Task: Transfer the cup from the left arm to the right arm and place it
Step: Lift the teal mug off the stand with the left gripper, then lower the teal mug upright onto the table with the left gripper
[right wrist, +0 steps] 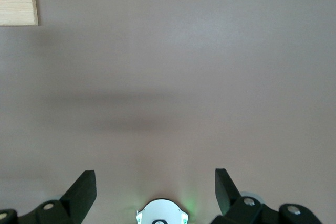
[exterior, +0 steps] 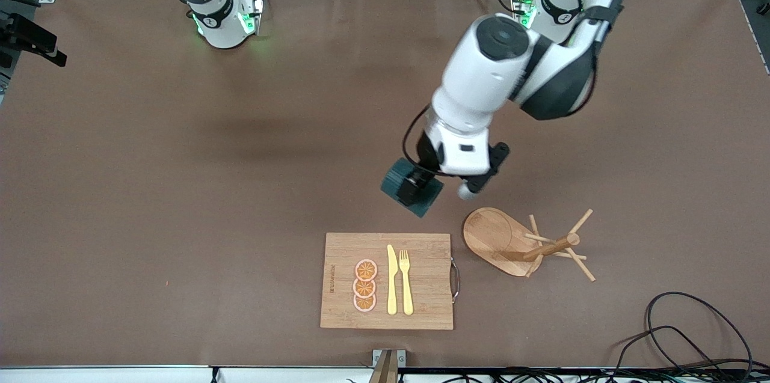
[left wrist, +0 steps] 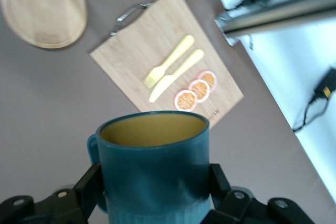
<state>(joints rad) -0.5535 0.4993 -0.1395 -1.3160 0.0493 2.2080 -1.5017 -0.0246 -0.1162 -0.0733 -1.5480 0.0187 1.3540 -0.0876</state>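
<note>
Left gripper (exterior: 421,181): fingers (left wrist: 90,186) clamped on opposite sides of the cup (exterior: 411,187), which is held clear of the table (exterior: 180,190), in the air above bare mat just off the bamboo cutting board (exterior: 387,281). In the front view the dark teal cup lies tilted in the grip. In the left wrist view its yellowish-tan inside and small handle (left wrist: 93,149) are visible.

Right gripper (right wrist: 155,182): jaws spread wide, nothing between them. Its wrist view shows it hanging over bare brown mat above its own base (exterior: 225,19). This arm waits.

Writing: a line of print runs along one edge of the cutting board, seen in all three views; the letters cannot be read. No other labels are legible.

On the board: three orange slices (exterior: 364,285) in a row, a yellow knife (exterior: 391,279) and a yellow fork (exterior: 406,281) side by side. A metal handle (exterior: 455,279) sits on the board's edge toward the left arm's end.

Just beside the board, toward the left arm's end, is a wooden peg stand (exterior: 529,245), upright on its base with pegs splayed.

Open room: the mat toward the right arm's end is bare. Black cables (exterior: 692,335) lie at the table's near corner toward the left arm's end.
</note>
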